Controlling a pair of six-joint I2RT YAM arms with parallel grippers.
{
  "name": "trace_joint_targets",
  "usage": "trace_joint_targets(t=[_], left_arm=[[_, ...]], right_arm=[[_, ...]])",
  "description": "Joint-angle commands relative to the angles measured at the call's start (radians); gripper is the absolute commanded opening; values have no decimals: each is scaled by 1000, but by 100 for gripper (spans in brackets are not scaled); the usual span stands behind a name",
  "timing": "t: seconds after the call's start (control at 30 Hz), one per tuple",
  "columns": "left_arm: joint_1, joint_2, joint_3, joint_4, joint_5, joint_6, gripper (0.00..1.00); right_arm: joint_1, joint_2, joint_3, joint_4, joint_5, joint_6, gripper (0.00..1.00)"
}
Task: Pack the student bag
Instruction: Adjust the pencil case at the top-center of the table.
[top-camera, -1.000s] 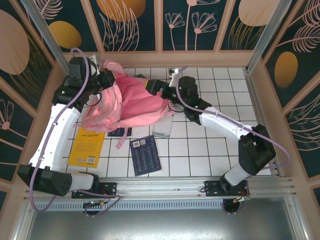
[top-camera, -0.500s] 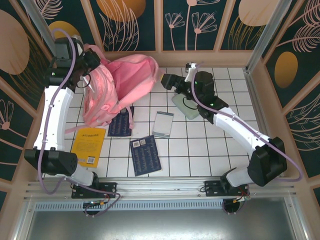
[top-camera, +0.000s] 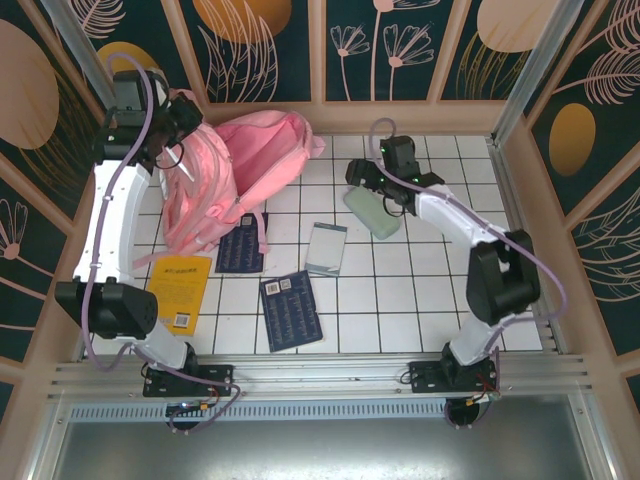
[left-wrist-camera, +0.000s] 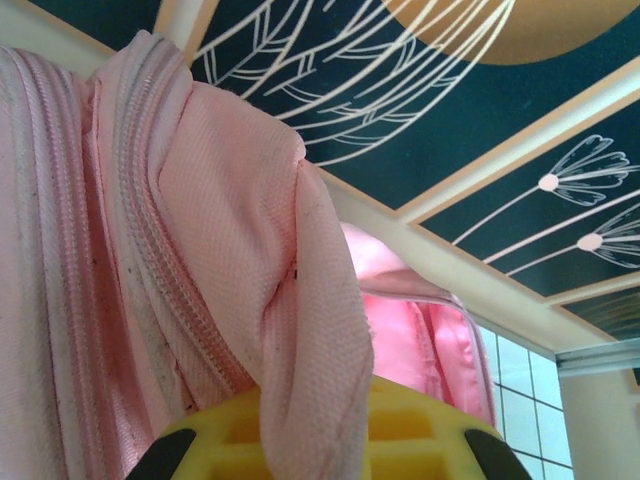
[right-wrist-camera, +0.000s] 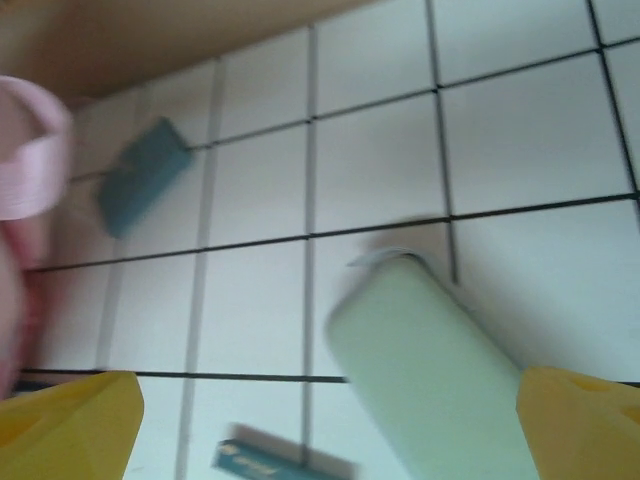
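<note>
The table (top-camera: 420, 290) is made of white squares with dark lines between them. All around it stand dark blue-green walls (top-camera: 400, 50) with gold circles and drawn leaves and flowers, held in a light wooden frame (top-camera: 318, 50). A shiny metal rail (top-camera: 330, 370) runs along the near edge.

The student bag (top-camera: 255, 150) is in the far left corner. The left gripper (top-camera: 183, 122) is pinched tight on its pink cloth and holds its top up off the table, while its low end hangs down to the tiles. One pink strap lies over a small dark blue book (top-camera: 240, 252).

The right gripper (top-camera: 357, 176) is over the back middle of the table. Its yellow fingers (right-wrist-camera: 70, 420) are spread wide and hold nothing. Just beside it lies a pale green case (top-camera: 372, 213).

Nearer the front lie a yellow book (top-camera: 178, 292), a bigger dark blue book (top-camera: 290, 310) and a grey notebook (top-camera: 326, 248), each flat on the tiles.
</note>
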Motion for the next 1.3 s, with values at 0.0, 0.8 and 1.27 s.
trace_joint_targets(t=[0.0, 0.8, 1.27], left_arm=[[8, -38, 44, 222, 53, -7, 0], [8, -92, -55, 279, 158, -25, 0], [8, -104, -80, 304, 197, -45, 0]], right_arm=[[-2, 94, 110, -191, 150, -114, 99], [-144, -21, -269, 108, -346, 51, 99], [-35, -12, -185, -107, 44, 43, 99]])
